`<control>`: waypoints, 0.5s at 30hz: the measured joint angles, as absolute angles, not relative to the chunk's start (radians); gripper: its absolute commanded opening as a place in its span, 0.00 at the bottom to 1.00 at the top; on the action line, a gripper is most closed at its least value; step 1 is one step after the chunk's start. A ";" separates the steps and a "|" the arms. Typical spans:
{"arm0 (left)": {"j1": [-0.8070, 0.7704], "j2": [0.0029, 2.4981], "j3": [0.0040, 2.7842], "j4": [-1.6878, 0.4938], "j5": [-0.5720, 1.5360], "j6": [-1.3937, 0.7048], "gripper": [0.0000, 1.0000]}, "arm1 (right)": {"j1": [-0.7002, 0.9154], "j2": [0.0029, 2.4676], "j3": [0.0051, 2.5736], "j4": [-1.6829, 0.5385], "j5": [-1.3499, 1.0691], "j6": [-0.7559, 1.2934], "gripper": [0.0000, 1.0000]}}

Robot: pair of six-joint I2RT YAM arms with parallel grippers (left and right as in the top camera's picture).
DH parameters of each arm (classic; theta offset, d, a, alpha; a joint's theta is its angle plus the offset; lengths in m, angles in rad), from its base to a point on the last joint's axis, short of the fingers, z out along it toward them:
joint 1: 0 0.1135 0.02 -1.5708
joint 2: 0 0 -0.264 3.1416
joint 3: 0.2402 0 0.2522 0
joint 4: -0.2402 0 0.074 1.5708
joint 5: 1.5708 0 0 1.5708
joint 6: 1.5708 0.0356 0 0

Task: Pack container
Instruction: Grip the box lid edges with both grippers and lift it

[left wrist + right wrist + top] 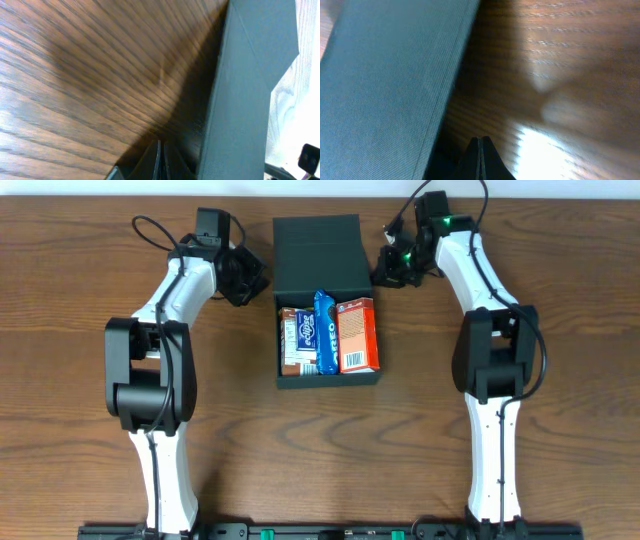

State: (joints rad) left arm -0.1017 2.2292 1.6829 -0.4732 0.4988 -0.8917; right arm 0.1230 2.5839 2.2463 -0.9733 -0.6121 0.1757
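Overhead, one dark teal-black matte cardboard box (318, 252) lies mid-table on the brown wood-grain table (80, 270). Its long axis runs from the arms' bases to the far edge, with the flap lid thrown open on the far side and the tray nearer the bases. Four packets lie along that axis: a white-and-brown packet (292, 338), a blue Eclipse packet, a blue Oreo packet (325, 332) and an orange-red packet (357, 335). The left gripper (250, 283) and right gripper (388, 270) flank the lid, each with its fingers pressed together on nothing.

1 container (318, 250); 4 snack pkts (326, 333); 2 claws (246, 282) (388, 269).
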 measured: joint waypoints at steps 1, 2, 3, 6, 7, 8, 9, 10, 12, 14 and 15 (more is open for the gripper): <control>-0.105 2.230 1.683 -0.461 0.500 -0.894 0.05 | 0.123 2.586 2.246 -0.956 -0.625 0.176 0.01; -0.107 2.231 1.683 -0.454 0.502 -0.894 0.06 | 0.123 2.588 2.246 -0.942 -0.641 0.176 0.01; -0.108 2.231 1.683 -0.447 0.503 -0.894 0.06 | 0.123 2.588 2.246 -0.928 -0.657 0.176 0.01; -0.107 2.231 1.683 -0.435 0.502 -0.895 0.06 | 0.122 2.588 2.246 -0.891 -0.701 0.177 0.01; -0.106 2.231 1.683 -0.433 0.502 -0.895 0.06 | 0.121 2.589 2.246 -0.881 -0.717 0.177 0.01; -0.105 2.231 1.683 -0.433 0.501 -0.895 0.06 | 0.121 2.590 2.246 -0.873 -0.729 0.177 0.01; -0.103 2.231 1.683 -0.433 0.501 -0.894 0.06 | 0.121 2.592 2.246 -0.867 -0.742 0.177 0.01; -0.102 2.231 1.683 -0.432 0.501 -0.894 0.06 | 0.121 2.593 2.246 -0.860 -0.757 0.178 0.01; -0.099 2.231 1.683 -0.432 0.497 -0.895 0.06 | 0.121 2.594 2.246 -0.839 -0.781 0.178 0.01; -0.097 2.231 1.683 -0.432 0.495 -0.894 0.06 | 0.119 2.595 2.246 -0.817 -0.813 0.179 0.01; -0.095 2.231 1.683 -0.431 0.495 -0.895 0.06 | 0.118 2.595 2.246 -0.809 -0.828 0.179 0.01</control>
State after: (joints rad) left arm -0.0948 2.2314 1.6829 -0.4313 0.4946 -0.8948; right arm 0.1177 2.5946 2.2463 -0.8093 -0.8276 0.1787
